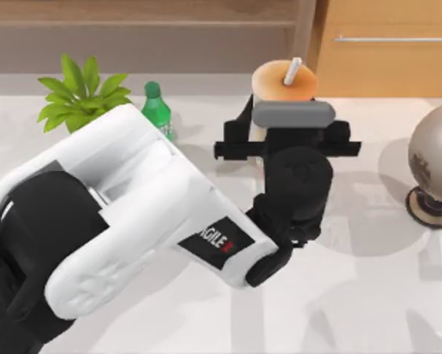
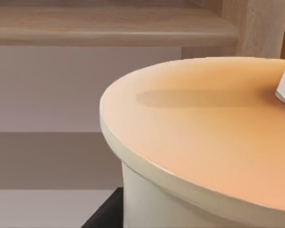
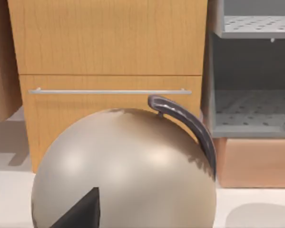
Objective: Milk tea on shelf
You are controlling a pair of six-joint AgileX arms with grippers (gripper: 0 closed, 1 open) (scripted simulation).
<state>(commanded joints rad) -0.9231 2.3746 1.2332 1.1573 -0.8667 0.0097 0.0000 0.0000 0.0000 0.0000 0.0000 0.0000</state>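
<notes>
- My left arm fills the near foreground; my left gripper is closed around the milk tea, at the table's back edge just before the shelf.
- I should keep the grip firm and level.
- The cup stands upright, straw up.

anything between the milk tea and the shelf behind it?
Nothing. In the top view a bare strip of table lies between the milk tea and the shelf; the left wrist view shows the same open gap.
</notes>
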